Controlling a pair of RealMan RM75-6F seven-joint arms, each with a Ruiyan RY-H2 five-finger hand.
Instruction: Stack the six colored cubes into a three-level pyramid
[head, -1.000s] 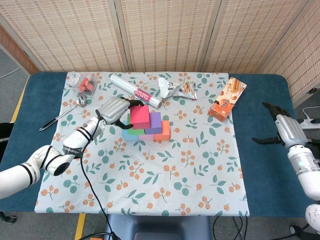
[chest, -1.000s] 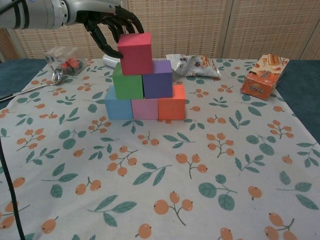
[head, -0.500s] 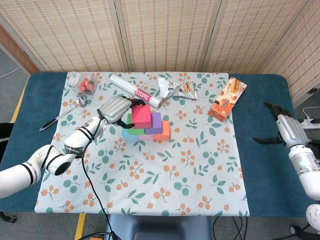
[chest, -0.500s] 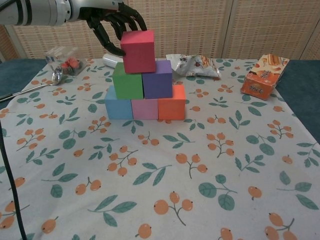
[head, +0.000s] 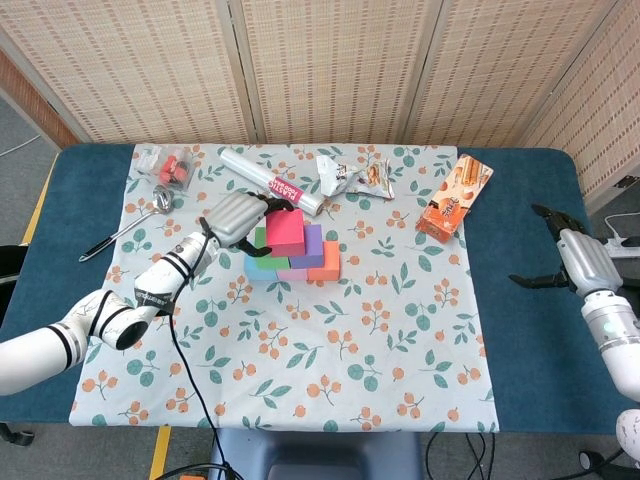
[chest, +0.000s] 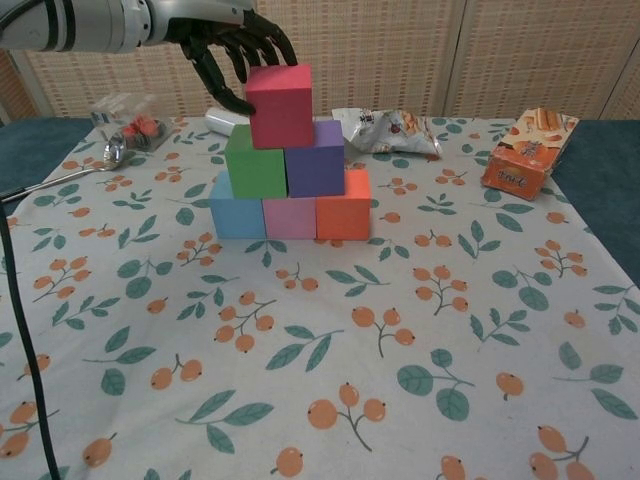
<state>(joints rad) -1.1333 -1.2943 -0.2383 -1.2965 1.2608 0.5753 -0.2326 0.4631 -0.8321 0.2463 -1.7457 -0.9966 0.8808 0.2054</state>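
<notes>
Gripping: the left hand (chest: 228, 52) has its dark fingers curled round the red cube (chest: 281, 104) from behind and to the hand's right, thumb low on the cube's left face.
Red cube: top of the pyramid, resting on the green cube (chest: 254, 166) and the purple cube (chest: 316, 158), set a little toward the green side.
Bottom row: blue cube (chest: 236, 210), pink cube (chest: 289, 216) and orange cube (chest: 344, 209), touching side by side, below and in front of the left hand.
Chest view only: the three levels in profile and the fingers' contact with the red cube; the right hand lies outside it.
Head view only: the right hand (head: 570, 259), fingers spread and holding nothing, over the blue table (head: 520, 300) well apart from the cubes, at the far right edge; also the whole left forearm crossing the floral cloth (head: 300, 350).
Behind the left hand: a plastic roll (head: 272, 180), a snack bag (head: 352, 176), a clear packet (head: 165, 165) and a spoon (head: 125, 228).
Between the hands: an orange box (head: 455, 196), well to the right of the pyramid and a little further back.
</notes>
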